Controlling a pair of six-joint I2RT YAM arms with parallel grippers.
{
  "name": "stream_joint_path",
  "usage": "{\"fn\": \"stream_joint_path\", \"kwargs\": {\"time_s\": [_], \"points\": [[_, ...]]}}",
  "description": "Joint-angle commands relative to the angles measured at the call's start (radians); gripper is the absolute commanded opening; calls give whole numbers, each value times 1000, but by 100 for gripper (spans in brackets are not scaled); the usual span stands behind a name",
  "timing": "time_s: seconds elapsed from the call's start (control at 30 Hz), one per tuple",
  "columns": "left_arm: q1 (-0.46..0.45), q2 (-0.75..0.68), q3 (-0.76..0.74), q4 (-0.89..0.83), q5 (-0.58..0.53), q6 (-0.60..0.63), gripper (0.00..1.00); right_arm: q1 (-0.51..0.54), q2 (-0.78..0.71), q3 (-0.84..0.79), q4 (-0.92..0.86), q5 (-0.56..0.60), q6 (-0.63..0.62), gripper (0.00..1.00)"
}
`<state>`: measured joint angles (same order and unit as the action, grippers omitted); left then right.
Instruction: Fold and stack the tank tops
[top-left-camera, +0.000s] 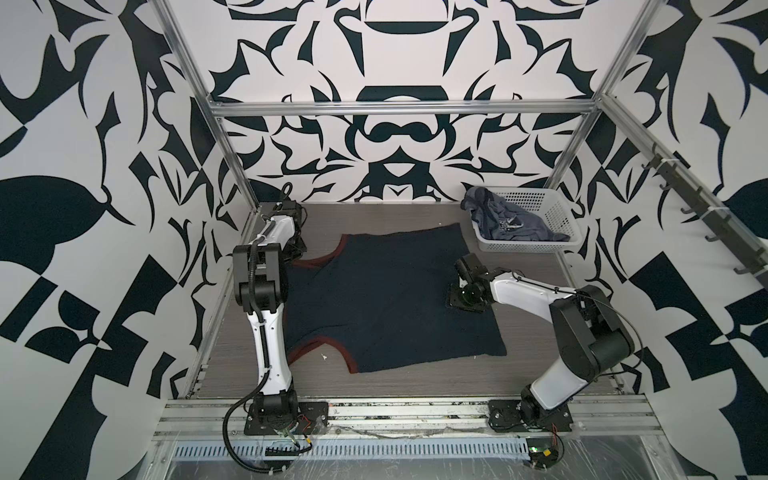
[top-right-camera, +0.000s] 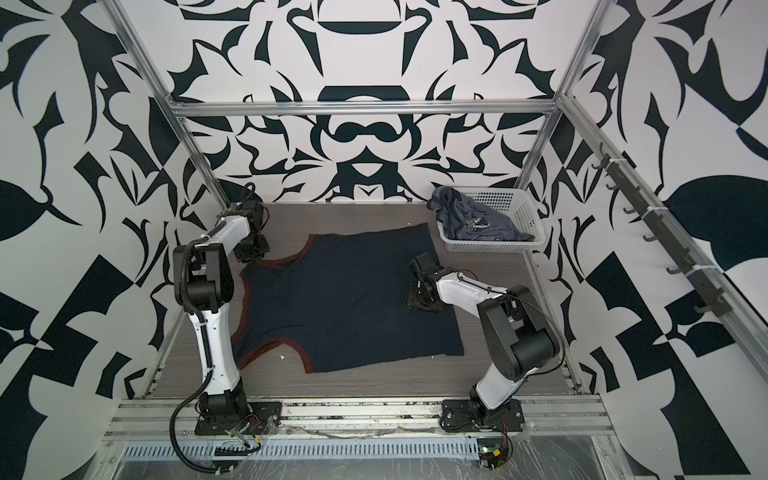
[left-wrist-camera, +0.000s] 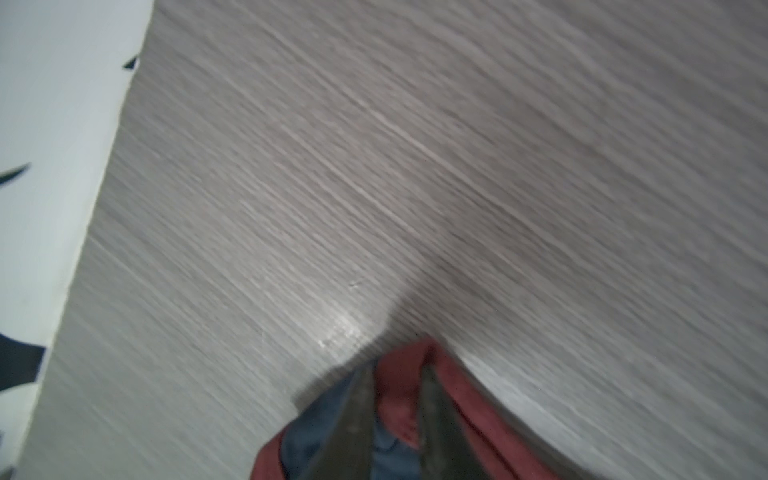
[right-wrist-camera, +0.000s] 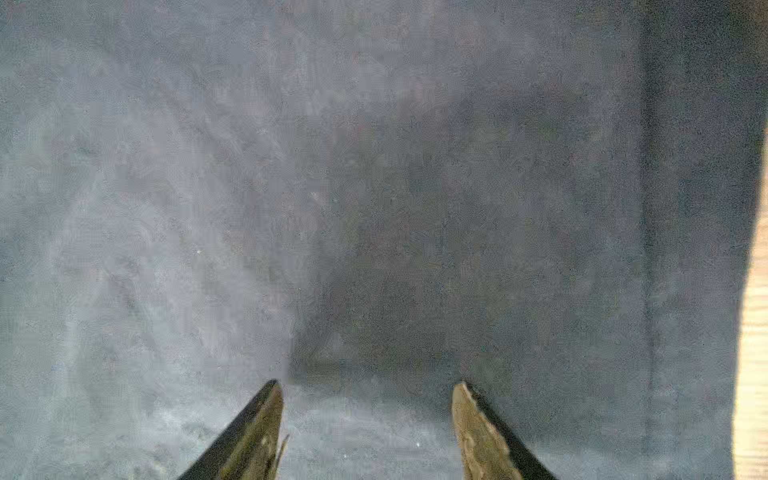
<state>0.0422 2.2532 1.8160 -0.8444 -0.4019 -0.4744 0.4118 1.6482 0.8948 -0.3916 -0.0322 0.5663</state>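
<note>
Left gripper (left-wrist-camera: 397, 374) is clamping onto the dark-red trim (left-wrist-camera: 461, 399) of the navy tank top (top-left-camera: 386, 299), jaws nearly together with strap fabric bunched between them, by the desk's (top-left-camera: 374, 382) left edge toward the far-left corner. The navy top is lying spread flat over the desk's middle, straps pointing at the left edge, hem at the right edge.

Right gripper (right-wrist-camera: 366, 384) is hanging wide open and empty, low over the hem half of the navy top. The slate-blue tank top (top-left-camera: 505, 220) is sitting crumpled in the basket (top-left-camera: 536, 247) at the far-right corner, one end spilling over the rim.

Step, as I'm reading it: first fold of the navy top is starting, with the second top untouched. The next move is probably calling for lifting that strap without it slipping, and for the right gripper to be pinning or grabbing the hem side so the cloth is not dragging.

Hard to see: the left arm (top-left-camera: 266, 324) is covering most of its gripper and the strap end in both top views. The left wrist view is blurring. No print is showing on the navy top. I cannot tell whether the right fingertips are touching the cloth.
</note>
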Motion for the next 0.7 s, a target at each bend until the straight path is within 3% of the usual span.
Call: {"fn": "stream_joint_path", "kwargs": {"time_s": [0.0,0.13,0.47,0.57,0.67], "points": [[26,-15,-14,5,-21,-14,12,-7,68,-45,-6,-20,-6,70],[58,-35,-38,25,10,-22,4,-7,64,-44,-9,-16,-6,70],[125,-51,-36,84,102,-51,4,-6,68,-39,-21,-6,-8,70],[127,-50,-23,67,105,-53,15,-7,52,-30,-32,-6,-12,70],[127,-72,-6,22,101,-62,38,-7,21,-3,-52,-10,-26,70]]}}
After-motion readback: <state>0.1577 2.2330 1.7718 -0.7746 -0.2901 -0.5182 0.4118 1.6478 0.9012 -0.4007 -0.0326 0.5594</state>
